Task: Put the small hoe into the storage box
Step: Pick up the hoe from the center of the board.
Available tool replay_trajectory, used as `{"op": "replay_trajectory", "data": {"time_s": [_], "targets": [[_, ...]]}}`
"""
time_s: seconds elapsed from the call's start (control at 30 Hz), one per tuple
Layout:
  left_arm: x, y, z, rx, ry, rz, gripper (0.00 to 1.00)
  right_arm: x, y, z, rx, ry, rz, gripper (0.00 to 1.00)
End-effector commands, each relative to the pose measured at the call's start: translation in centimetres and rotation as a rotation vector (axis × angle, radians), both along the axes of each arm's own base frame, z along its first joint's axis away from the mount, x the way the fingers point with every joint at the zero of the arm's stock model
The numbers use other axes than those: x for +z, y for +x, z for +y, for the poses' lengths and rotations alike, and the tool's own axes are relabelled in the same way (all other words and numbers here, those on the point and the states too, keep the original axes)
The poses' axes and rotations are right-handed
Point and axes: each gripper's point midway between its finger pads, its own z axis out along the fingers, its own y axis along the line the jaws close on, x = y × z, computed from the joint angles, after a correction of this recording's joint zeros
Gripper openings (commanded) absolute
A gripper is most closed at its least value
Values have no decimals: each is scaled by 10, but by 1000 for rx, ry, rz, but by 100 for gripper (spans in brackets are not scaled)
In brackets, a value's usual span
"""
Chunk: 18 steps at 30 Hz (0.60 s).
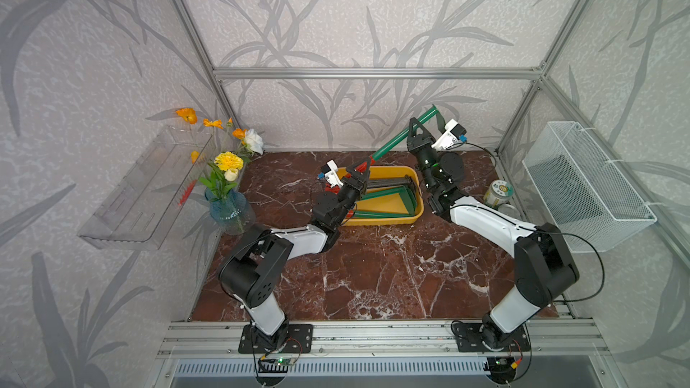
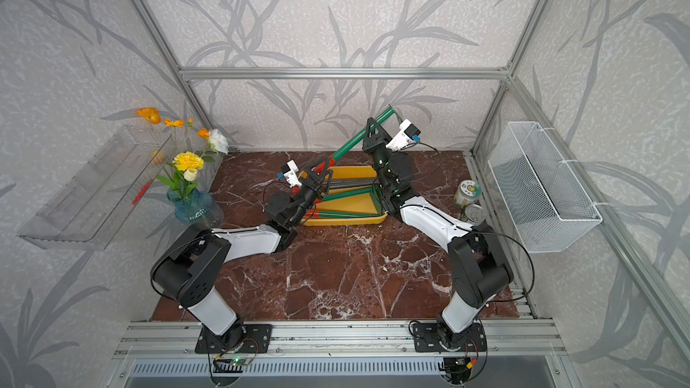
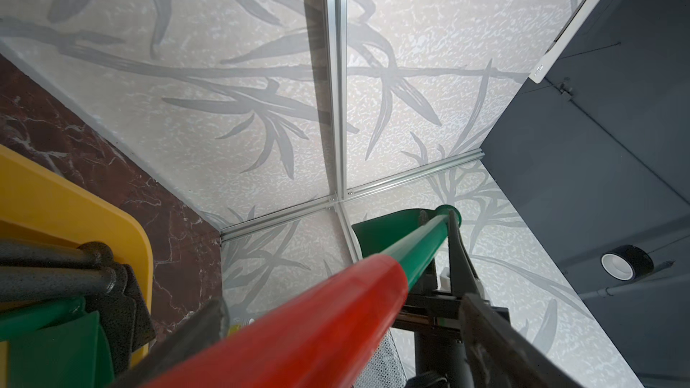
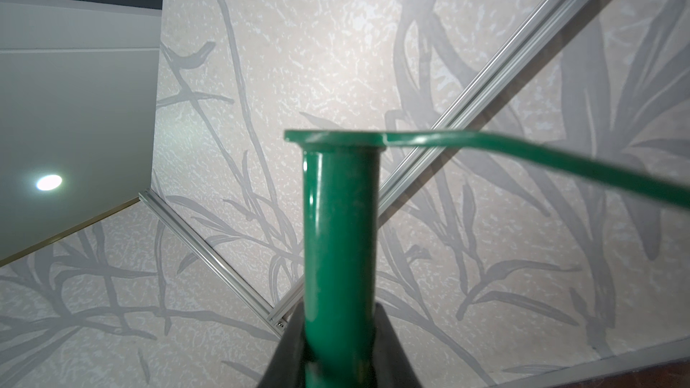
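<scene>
The small hoe (image 1: pixel 395 139) is held aloft over the storage box's (image 1: pixel 384 221) far rim, its green shaft clenched in the right hand (image 1: pixel 415 128). Its axis is slanted from 2 to 8 o'clock, the red grip flanked by the released left hand (image 1: pixel 360 167).

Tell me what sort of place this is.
Probably a robot test cell dressed as a home gardening corner: aluminium frame with leaf-print walls, a marble-look tabletop, and a vase of flowers.

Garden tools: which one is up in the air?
The small hoe, with the red-and-green handle. The right hand holds it aloft; the other green tools lie in the yellow storage box.
</scene>
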Motion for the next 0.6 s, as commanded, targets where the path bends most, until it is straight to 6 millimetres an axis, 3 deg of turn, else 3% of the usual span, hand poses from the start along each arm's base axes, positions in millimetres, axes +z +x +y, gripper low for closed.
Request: {"op": "replay_trajectory", "data": {"time_s": [0.0, 0.27, 0.57], "targets": [[44, -8, 15, 54, -62, -135, 95, 43, -33, -8, 53, 78, -135, 0], [63, -7, 25, 113, -81, -182, 92, 4, -31, -5, 82, 96, -79, 0], [73, -7, 24, 96, -114, -194, 66, -48, -23, 7, 147, 128, -28, 0]]}}
